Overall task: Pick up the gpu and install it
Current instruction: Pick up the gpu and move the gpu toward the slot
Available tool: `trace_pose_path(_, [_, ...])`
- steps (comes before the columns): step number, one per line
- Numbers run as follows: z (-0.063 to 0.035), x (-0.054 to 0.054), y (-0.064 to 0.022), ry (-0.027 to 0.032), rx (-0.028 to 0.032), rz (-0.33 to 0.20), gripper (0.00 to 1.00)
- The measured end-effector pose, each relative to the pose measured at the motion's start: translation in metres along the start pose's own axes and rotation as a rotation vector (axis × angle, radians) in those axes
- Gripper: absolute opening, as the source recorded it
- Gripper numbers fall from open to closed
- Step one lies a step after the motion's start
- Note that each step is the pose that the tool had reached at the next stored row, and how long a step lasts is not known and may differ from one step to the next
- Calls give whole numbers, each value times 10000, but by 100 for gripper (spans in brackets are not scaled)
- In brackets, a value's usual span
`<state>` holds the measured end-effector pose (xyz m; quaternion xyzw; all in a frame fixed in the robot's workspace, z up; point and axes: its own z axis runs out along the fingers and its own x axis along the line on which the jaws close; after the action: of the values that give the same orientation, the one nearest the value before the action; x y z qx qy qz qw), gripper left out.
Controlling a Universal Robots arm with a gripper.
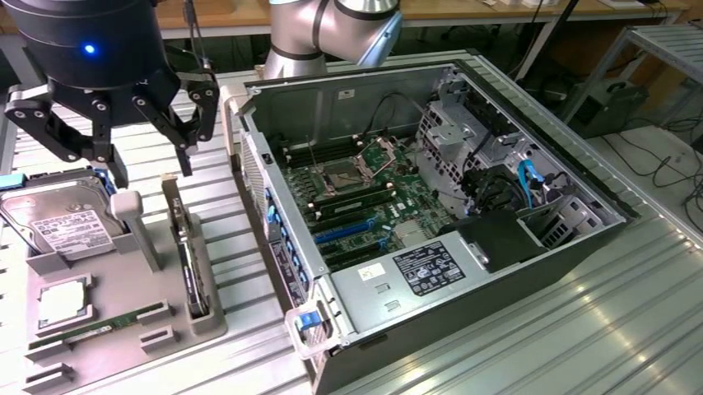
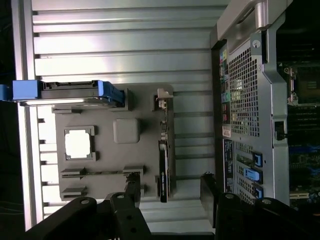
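The gpu (image 1: pixel 189 255) is a thin dark card standing on edge in a slot of the grey holder tray (image 1: pixel 132 341), its pale bracket end (image 1: pixel 170 188) pointing away from the tray's front. In the wrist view the gpu (image 2: pixel 164 155) lies straight ahead between my fingertips. My black gripper (image 1: pixel 151 174) hangs above the tray, over the body of the card, apart from it. Its jaws are spread wide and open, with nothing between them. In the wrist view my gripper (image 2: pixel 170 192) straddles the card's line.
On the same tray sit a silver hard drive (image 1: pixel 61 218) with blue rails, a CPU (image 1: pixel 62 300) and a green RAM stick (image 1: pixel 104 325). The open computer case (image 1: pixel 363 107) lies to the exterior view's right, its motherboard (image 1: pixel 363 197) with blue slots (image 1: pixel 346 230) exposed. Ribbed metal table all around.
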<state>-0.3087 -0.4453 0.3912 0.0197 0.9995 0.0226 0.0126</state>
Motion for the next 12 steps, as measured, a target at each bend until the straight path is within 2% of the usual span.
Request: trace_pose_path(12, [145,3,-20,5,1,-43,60])
